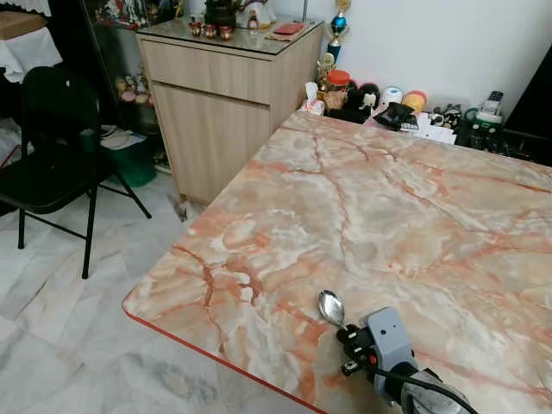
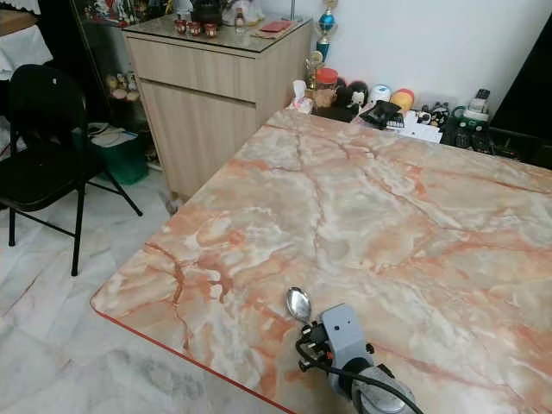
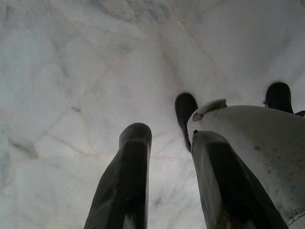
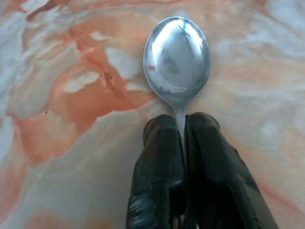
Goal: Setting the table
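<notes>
Spoon (image 4: 177,57): pinched by its handle in the right tool (image 4: 183,125), bowl sticking out past the fingertips, just over the worktop (image 1: 388,198) near the front edge, towards the robot's left corner.
Right tool state: fingers (image 4: 159,157) clamped together on the spoon handle — no gap between them beyond the handle itself.
Key relation: spoon's long axis runs in line with the tool's fingers, bowl pointing away from the robot across the worktop; handle hidden between and under the fingers.
Height: bowl looks very close to the marble surface, maybe touching — can't tell from these views.
Right arm pose: reaches in low from the near edge, wrist roughly level with the surface, grey wrist housing (image 1: 390,338) and its cable over the front of the worktop.
Left tool (image 3: 164,148): hanging beside the robot's body over the pale marble floor (image 3: 71,71), fingers apart with nothing between them — idle.
Nearer arm: right, obviously; the left is off the worktop altogether.
Worktop: bare marble-pattern slab around the spoon; clutter only along the far edge by the wall. No plate or bowl seen to line the spoon up against.
Step, my read: carrying the spoon. Placing it later calls for lowering flat, then opening the fingers and backing straight out along the handle axis so the spoon doesn't get dragged.
Risk: close to the front edge — if set down here, a nudge on retreat could tip it off.
</notes>
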You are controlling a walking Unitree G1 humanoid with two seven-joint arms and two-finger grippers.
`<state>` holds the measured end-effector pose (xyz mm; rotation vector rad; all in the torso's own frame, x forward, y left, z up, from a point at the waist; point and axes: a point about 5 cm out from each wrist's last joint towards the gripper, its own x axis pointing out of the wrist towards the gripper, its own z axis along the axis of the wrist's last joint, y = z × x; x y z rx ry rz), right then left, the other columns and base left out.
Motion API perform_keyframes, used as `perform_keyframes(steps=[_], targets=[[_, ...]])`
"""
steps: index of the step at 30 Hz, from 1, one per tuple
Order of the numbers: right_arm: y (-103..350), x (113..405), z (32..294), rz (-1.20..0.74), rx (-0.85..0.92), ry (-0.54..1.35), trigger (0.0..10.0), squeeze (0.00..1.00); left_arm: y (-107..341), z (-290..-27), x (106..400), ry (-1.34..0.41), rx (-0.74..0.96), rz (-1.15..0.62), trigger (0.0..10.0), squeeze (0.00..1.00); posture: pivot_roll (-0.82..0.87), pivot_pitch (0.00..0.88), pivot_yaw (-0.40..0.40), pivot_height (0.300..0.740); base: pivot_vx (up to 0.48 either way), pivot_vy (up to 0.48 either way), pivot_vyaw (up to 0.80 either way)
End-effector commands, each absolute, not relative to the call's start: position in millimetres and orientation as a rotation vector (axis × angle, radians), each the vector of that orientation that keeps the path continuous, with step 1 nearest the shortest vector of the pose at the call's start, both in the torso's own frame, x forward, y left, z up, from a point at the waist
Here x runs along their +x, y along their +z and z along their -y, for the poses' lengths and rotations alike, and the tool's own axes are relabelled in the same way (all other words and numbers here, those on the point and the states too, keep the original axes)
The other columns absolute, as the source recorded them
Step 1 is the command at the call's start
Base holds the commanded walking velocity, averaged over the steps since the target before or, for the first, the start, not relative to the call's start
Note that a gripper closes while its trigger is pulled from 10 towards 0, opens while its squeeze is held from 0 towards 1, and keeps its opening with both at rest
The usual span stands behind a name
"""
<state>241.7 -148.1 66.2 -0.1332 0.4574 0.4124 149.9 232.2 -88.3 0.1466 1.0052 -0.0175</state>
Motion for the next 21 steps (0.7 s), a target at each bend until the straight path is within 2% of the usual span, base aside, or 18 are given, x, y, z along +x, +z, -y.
perform_keyframes(steps=[1, 2, 6, 8, 19, 21], targets=[[58.8, 242.8, 157.8, -0.477, -0.155, 0.332, 6.1, 0.00, -91.7, -231.9, 142.2, -0.024, 0.162, -1.041, 10.0, 0.00, -0.03, 0.047, -0.008, 0.740, 0.000, 0.000, 0.00], [62.9, 246.5, 159.7, -0.434, -0.166, 0.304, 10.0, 0.00, -91.7, -232.1, 142.0, -0.023, 0.164, -1.042, 10.0, 0.00, -0.03, 0.039, -0.008, 0.740, 0.000, 0.000, 0.00], [114.3, 268.5, 175.3, -0.083, -0.100, 0.095, 10.0, 0.00, -86.7, -245.2, 146.2, -0.008, 0.186, -1.028, 10.0, 0.00, -0.04, 0.013, -0.003, 0.740, 0.000, 0.000, 0.00], [127.3, 271.2, 179.8, -0.017, -0.099, 0.040, 10.0, 0.00, -83.4, -252.6, 148.4, 0.008, 0.195, -1.012, 10.0, 0.00, -0.04, 0.000, -0.004, 0.740, 0.000, 0.000, 0.00], [127.7, 272.2, 180.4, 0.008, -0.097, 0.021, 10.0, 0.00, -82.8, -254.2, 148.7, 0.013, 0.197, -1.009, 10.0, 0.00, -0.04, 0.000, -0.004, 0.740, 0.000, 0.000, 0.00], [151.1, 273.0, 181.5, 0.158, -0.068, -0.029, 10.0, 0.00, -80.0, -239.5, 164.6, -0.028, 0.205, -0.958, 10.0, 0.00, -0.05, 0.000, -0.007, 0.740, 0.000, 0.000, -0.38]])
